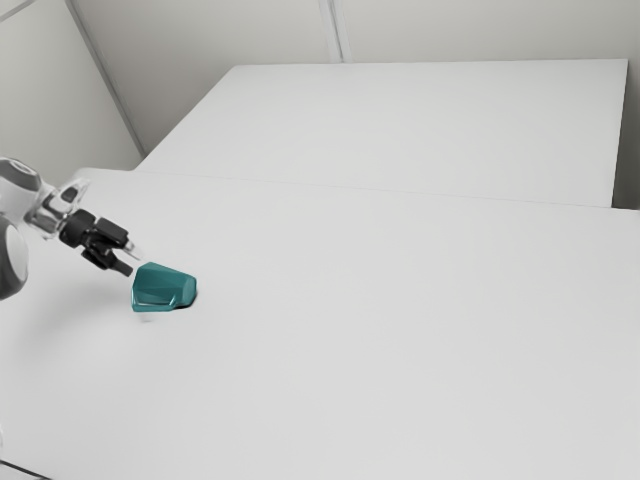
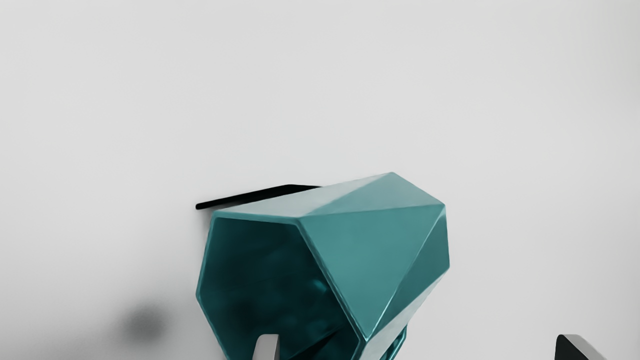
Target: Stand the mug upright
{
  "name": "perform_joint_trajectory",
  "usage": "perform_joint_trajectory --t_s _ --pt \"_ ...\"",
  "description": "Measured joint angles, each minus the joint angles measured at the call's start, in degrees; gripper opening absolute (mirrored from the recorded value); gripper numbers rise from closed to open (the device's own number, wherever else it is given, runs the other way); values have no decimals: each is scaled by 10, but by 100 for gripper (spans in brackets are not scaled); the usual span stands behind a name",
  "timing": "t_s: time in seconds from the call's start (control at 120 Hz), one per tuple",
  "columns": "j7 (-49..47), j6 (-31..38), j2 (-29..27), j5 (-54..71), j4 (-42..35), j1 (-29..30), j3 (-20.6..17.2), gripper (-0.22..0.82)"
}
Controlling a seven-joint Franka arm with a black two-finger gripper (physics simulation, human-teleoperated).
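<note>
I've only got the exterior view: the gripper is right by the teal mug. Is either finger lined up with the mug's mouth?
Observer: Yes. In the wrist view one finger of the gripper overlaps the dark mouth of the mug. I can't tell whether it's inside.
Operator: And the other finger?
Observer: It overlaps bare table, with a wide gap between it and the mug, so the gripper isn't shut on the mug.
Operator: Any sign of a handle?
Observer: Perhaps: a small teal loop pokes out from the mug's side, in the span between the two fingers.
</note>
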Motion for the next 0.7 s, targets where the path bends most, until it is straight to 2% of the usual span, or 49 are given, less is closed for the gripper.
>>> perform_joint_trajectory --t_s 0.325,0.375,0.425,0.567,0.7 --pt "38 3 10 -34 -38 -4 -2 60" --pt "42 2 10 -35 -39 -4 -3 58" --pt "46 0 9 -35 -40 -5 -3 50" --pt "57 -7 8 -36 -40 -3 -3 15" --pt "66 -11 5 -45 -39 -4 -3 -3"
